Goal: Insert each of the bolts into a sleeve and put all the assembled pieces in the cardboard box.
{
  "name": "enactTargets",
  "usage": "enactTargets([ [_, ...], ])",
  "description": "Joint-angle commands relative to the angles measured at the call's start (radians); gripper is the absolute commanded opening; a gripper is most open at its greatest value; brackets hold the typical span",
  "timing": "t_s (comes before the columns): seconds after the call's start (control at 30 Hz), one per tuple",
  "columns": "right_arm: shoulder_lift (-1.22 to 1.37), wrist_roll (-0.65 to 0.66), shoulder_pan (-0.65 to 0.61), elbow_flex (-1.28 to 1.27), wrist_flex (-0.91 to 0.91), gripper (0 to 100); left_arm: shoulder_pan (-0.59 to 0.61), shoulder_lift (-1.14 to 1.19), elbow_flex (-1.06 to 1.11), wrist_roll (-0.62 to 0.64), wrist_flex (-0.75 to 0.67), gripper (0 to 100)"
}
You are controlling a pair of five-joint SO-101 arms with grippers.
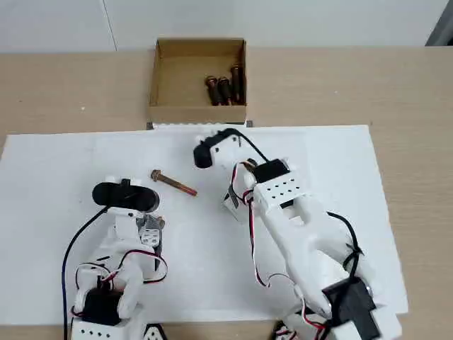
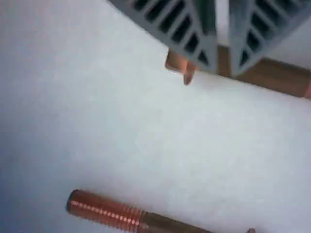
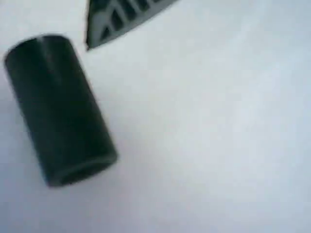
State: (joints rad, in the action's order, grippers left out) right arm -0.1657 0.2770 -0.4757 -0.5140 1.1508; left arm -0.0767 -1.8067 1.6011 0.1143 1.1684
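Between barely parted jaws of left end effector [image 2: 222, 67], nothing.

My wooden table [image 1: 410, 92], seen from above.
I see a white sheet [image 1: 49, 184] spread over its near part, the cardboard box [image 1: 180, 81] just past the sheet's far edge, and one bolt [image 1: 174, 183] lying on the sheet.

This looks like a robotics lab bench. A pale wood-grain tabletop [image 1: 410, 85] is covered by a large white paper sheet [image 1: 56, 184]. On it stand a white 3D-printed plastic left arm [image 1: 120, 283] and right arm [image 1: 311, 234] with exposed red, black and white wiring [image 1: 251, 241]. A small open brown cardboard box [image 1: 198, 113] sits before a plain white wall [image 1: 283, 21].
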Motion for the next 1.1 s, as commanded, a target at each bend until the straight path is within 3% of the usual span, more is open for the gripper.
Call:
enactTargets([
  [0.0, -0.053, 0.043, -0.018, 0.101, 0.068, 12.1, 0.003, -0.009, -0.002, -0.006, -0.011, 0],
  [0.33, 0.039, 0.13, -0.024, 0.201, 0.15, 12.4, 0.003, -0.009, -0.002, -0.006, -0.011, 0],
  [0.47, 0.079, 0.172, -0.024, 0.226, 0.171, 17.7, 0.003, -0.009, -0.002, -0.006, -0.011, 0],
  [1.07, 0.234, 0.233, -0.024, 0.25, 0.097, 18.9, 0.003, -0.009, -0.002, -0.006, -0.011, 0],
])
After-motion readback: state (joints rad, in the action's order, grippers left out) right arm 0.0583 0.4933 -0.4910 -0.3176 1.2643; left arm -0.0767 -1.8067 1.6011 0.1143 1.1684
